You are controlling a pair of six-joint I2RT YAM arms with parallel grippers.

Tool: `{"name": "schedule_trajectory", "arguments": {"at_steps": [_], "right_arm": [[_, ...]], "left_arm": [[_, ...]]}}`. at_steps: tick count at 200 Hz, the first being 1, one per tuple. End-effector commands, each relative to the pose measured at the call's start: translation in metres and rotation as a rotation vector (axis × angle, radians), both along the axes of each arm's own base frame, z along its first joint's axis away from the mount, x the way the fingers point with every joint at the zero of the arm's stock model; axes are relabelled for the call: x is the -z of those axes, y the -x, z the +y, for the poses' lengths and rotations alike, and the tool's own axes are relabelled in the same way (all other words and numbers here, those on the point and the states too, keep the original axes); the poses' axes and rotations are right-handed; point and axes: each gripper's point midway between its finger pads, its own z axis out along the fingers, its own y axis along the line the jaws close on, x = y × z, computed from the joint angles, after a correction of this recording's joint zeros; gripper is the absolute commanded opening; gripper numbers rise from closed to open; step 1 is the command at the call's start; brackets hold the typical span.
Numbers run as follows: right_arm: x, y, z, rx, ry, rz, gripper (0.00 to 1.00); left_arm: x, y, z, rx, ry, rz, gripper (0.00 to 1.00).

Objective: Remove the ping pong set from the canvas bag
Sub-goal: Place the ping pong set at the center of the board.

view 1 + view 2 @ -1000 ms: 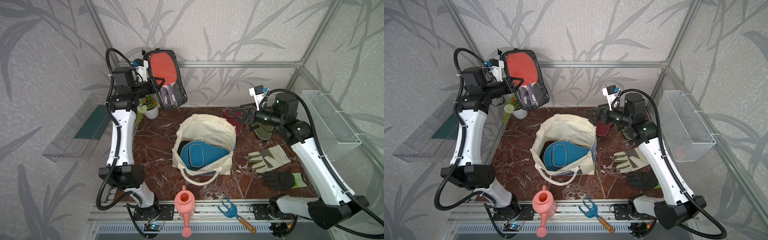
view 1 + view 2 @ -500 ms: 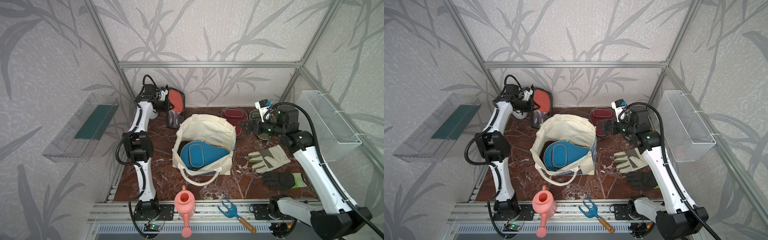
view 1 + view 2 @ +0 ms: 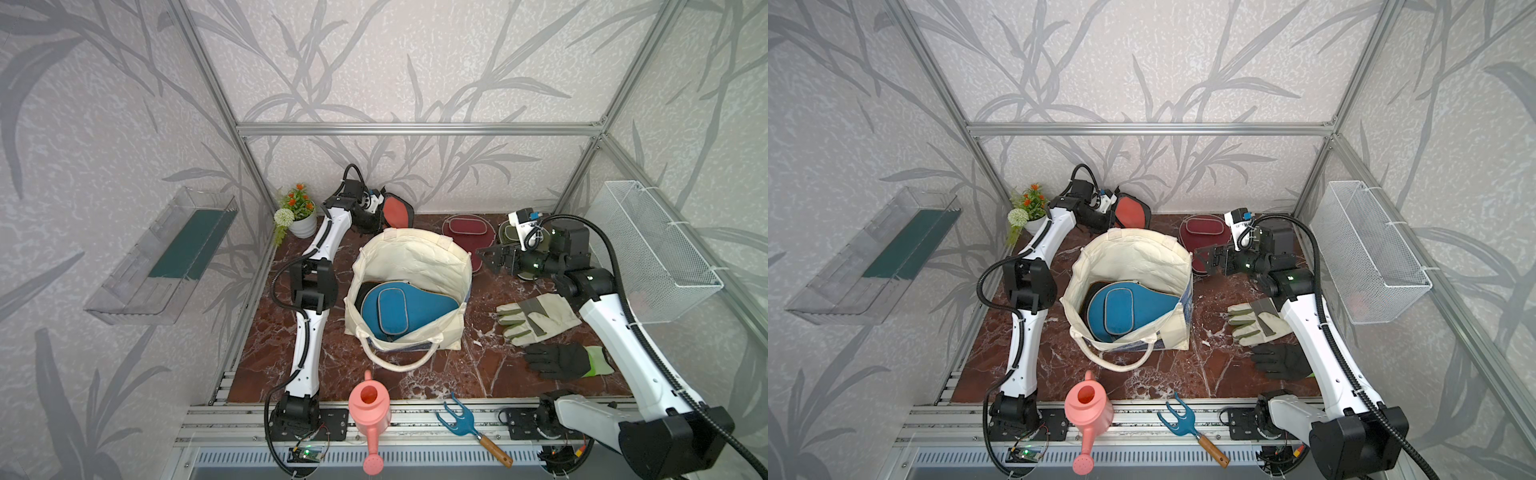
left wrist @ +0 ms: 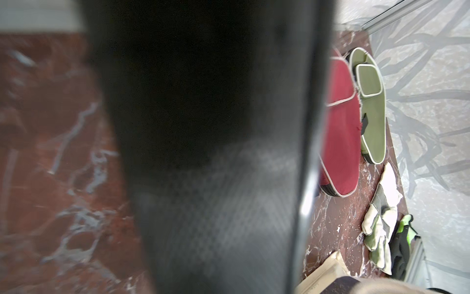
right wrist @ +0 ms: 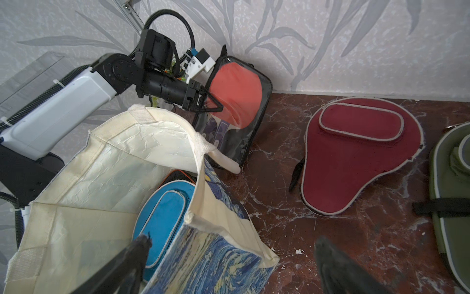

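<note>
Black-and-red case [image 5: 250, 119] is pinched midway up its left side edge by the left gripper [image 5: 216, 108], jaws nearly closed on it, and stood near-upright behind the canvas bag [image 3: 411, 253]. Release is best delayed until its base is seated on the table [image 3: 457, 374], lest it topple bagward. Right gripper [image 3: 482, 259] is held wide open, empty, beside the rim. Blue cover [image 3: 399, 309] is left inside. The pinch is shown only in the right wrist view; the left wrist view is blocked by the case, though maroon cover [image 4: 340, 142] and olive cover [image 4: 372, 122] are seen laid out.
</note>
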Motion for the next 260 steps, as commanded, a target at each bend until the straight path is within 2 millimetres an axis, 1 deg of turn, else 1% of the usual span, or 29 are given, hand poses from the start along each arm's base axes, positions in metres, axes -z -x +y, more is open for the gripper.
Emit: {"name": "schedule_trajectory", "arguments": {"at_steps": [1,27,51,67,86,119,153,171,198,226,251,260], "right_arm": [[-0.007,-0.001,0.002,-0.015,-0.03,-0.03,0.99],[-0.003,-0.001,-0.001,-0.005,-0.029,-0.024,0.99],[-0.001,-0.002,-0.005,0.007,-0.036,-0.016,0.99],[-0.001,-0.001,-0.006,0.007,-0.034,-0.015,0.99],[-0.001,0.0,-0.008,0.011,-0.03,-0.016,0.99],[0.003,-0.002,-0.011,0.015,-0.037,-0.011,0.99],[0.007,-0.004,-0.011,0.015,-0.049,-0.003,0.99],[0.008,-0.004,-0.012,0.015,-0.05,-0.001,0.99],[0.009,-0.003,-0.015,0.018,-0.047,0.0,0.99],[0.012,-0.005,-0.015,0.02,-0.058,0.004,0.99],[0.014,-0.005,-0.015,0.018,-0.064,0.011,0.99],[0.014,-0.005,-0.015,0.017,-0.062,0.009,0.99]], "left_arm": [[-0.008,-0.013,-0.001,-0.047,0.033,-0.021,0.0],[0.01,-0.018,-0.021,-0.037,0.06,-0.009,0.0],[0.039,-0.017,-0.039,-0.025,0.067,0.038,0.0],[0.053,-0.016,-0.046,-0.029,0.063,0.059,0.0],[0.064,-0.015,-0.052,-0.033,0.065,0.078,0.0],[0.072,-0.015,-0.062,-0.038,0.069,0.088,0.0],[0.082,-0.011,-0.085,-0.013,0.098,0.096,0.0],[0.088,-0.013,-0.089,-0.023,0.106,0.101,0.0],[0.087,-0.015,-0.094,-0.029,0.13,0.099,0.0],[0.095,-0.006,-0.109,0.0,0.135,0.125,0.0],[0.104,0.001,-0.114,0.012,0.126,0.147,0.0],[0.104,0.001,-0.115,0.013,0.125,0.149,0.0]]}}
